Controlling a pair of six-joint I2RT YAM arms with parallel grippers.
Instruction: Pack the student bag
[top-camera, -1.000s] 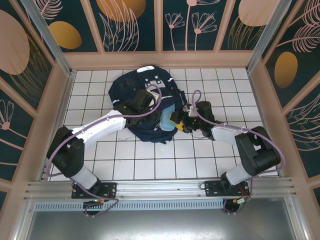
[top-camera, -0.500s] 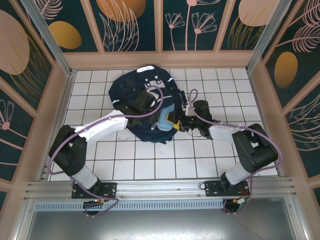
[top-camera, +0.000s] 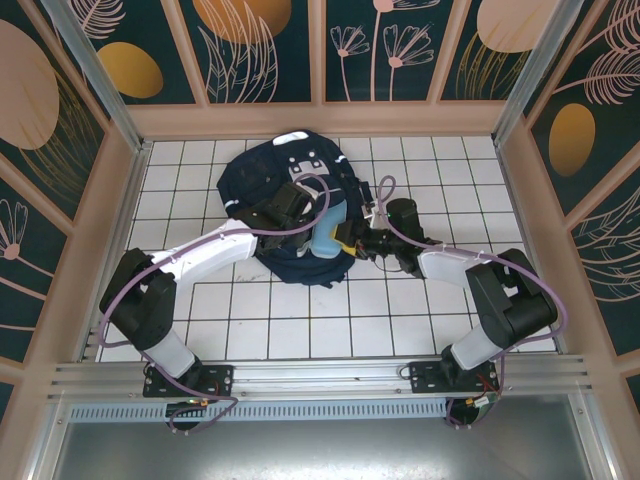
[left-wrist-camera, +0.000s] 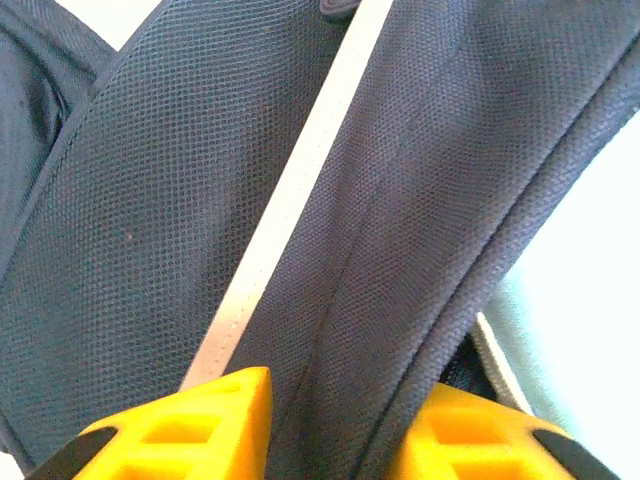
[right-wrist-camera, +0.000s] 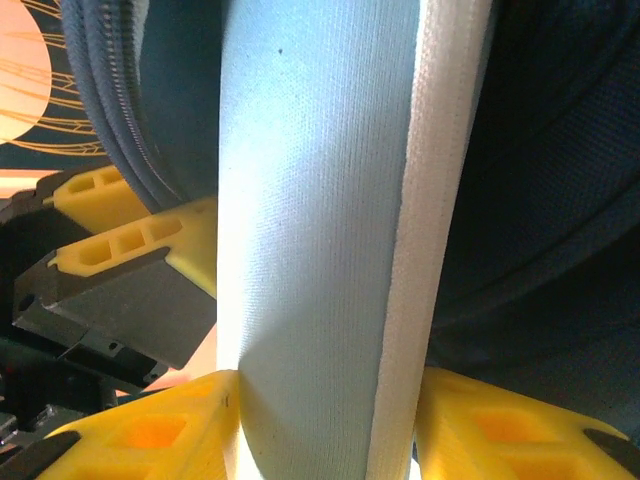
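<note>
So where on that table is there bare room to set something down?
Bare tiles: the near middle of the tiled table, this side of the student bag; the far right corner; the strip along the left wall. Crowded at the bag's near right edge, around the left fingers and right fingers.

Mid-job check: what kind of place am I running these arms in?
Likely a purpose-built robot test booth rather than a real classroom: a white tiled tabletop walled in by dark teal floral-print panels in wooden frames, with a silver aluminium rail along its near edge.
</note>
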